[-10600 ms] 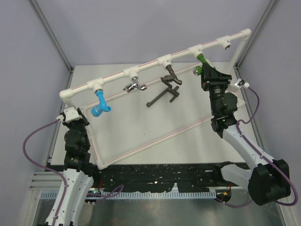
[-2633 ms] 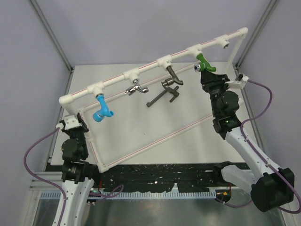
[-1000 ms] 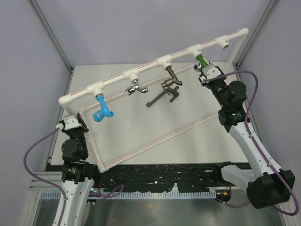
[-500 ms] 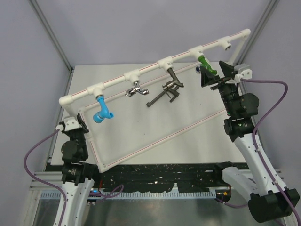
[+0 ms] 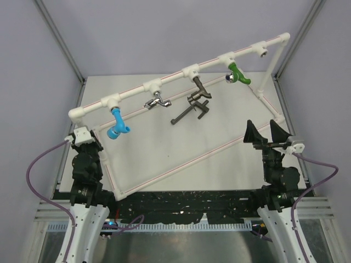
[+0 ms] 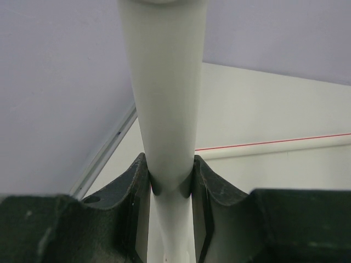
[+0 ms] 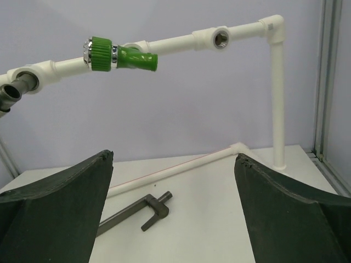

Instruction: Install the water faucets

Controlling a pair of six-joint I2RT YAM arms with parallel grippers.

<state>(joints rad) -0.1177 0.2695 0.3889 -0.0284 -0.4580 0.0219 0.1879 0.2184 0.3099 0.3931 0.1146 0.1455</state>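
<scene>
T-handled faucet [image 5: 189,112] on table [image 5: 164,143], under pipe frame [image 5: 173,77] carrying four faucets [image 5: 117,125].

Both arms [image 5: 86,170] are black above and white below, with loopy purple cables [image 5: 32,170], and the right gripper [image 5: 261,123] has dark pointy fingers [image 5: 252,134].

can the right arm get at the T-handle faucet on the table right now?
Probably yes: the right end effector is open and empty, and its wrist view shows the faucet lying unblocked ahead.

Robot lab booth [image 5: 60,46] — aluminium-framed, grey-walled
</scene>
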